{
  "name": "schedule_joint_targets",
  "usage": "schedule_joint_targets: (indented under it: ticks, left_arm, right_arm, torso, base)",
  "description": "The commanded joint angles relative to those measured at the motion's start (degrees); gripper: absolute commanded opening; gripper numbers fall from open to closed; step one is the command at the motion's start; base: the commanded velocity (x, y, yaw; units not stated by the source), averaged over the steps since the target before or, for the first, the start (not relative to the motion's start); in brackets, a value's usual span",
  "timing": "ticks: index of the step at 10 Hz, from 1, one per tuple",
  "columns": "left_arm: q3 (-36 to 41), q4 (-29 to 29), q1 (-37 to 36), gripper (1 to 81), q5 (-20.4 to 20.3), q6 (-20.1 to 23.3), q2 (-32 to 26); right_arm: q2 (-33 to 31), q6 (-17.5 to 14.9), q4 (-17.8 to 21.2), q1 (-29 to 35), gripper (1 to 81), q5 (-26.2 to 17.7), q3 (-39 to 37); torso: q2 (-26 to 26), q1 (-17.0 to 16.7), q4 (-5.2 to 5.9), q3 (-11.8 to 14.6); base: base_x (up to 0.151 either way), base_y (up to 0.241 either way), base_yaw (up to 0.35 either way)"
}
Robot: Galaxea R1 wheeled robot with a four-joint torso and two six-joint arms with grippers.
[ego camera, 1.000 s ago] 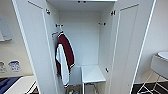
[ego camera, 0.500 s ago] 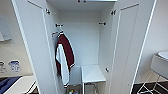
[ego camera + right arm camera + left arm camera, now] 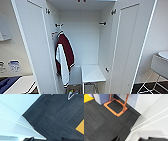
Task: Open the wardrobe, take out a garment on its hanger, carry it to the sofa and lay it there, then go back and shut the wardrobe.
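The wardrobe stands with both doors wide open, only a maroon jacket hanging inside, so closing appears left; the jaws of both grippers are open.

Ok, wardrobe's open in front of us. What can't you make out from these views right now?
- Colourful items on the wardrobe floor, head view: cut off by the picture's edge and blurred.
- How the maroon jacket hangs, head view: its hanger is too small and blurred to tell.
- Dark shapes at the edge of the left wrist view and the right wrist view: cut off, so their full shape is unreadable.
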Motion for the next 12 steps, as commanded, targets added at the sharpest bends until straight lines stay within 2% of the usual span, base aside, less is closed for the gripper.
schedule_joint_targets:
  ticks: [1, 2, 4, 5, 8, 10, 12]
  left_arm:
    - [-2.0, -4.0, -10.6, 81.1, 4.3, -0.1, -3.6]
    - [-2.3, -4.5, -12.5, 81.1, 6.9, -0.1, -3.1]
    - [-3.7, -6.5, -16.4, 81.1, 9.3, -0.3, -1.7]
    - [-5.1, -8.3, -18.5, 81.1, 12.1, -0.4, -1.1]
    - [-8.5, -9.1, -21.2, 81.1, 13.1, -0.5, 2.4]
    - [-11.1, -9.7, -22.7, 81.1, 15.5, -0.5, 4.9]
    - [-12.9, -9.1, -24.2, 81.1, 15.9, -0.5, 9.1]
  right_arm:
    - [-4.1, 0.1, 3.4, 10.6, 81.1, -4.4, -0.7]
    - [-4.1, 0.1, 4.2, 12.3, 81.1, -5.3, -0.1]
    - [-4.1, 0.1, 5.8, 16.3, 81.1, -6.7, 1.4]
    - [-3.9, 0.0, 7.0, 18.2, 81.1, -7.8, 2.1]
    - [-2.9, 0.0, 9.7, 22.7, 81.1, -9.8, 3.7]
    - [-0.4, 0.0, 9.8, 23.9, 81.1, -9.9, 3.7]
    - [3.5, 0.0, 9.7, 25.4, 81.1, -10.7, 4.7]
  torso:
    - [0.0, 0.0, 0.00, 0.0]
    - [0.0, 0.0, 0.00, 0.0]
    - [0.0, 0.0, 0.00, 0.0]
    - [0.0, 0.0, 0.00, 0.0]
    - [0.1, 0.1, 0.00, -0.1]
    - [0.1, 0.1, 0.00, -0.1]
    - [0.1, 0.1, 0.00, -0.1]
  base:
    - [0.000, 0.000, 0.000]
    - [0.000, 0.000, 0.000]
    - [0.000, 0.000, 0.000]
    - [0.000, 0.000, 0.000]
    - [0.000, 0.000, 0.000]
    - [0.000, 0.000, 0.000]
    - [0.000, 0.000, 0.000]
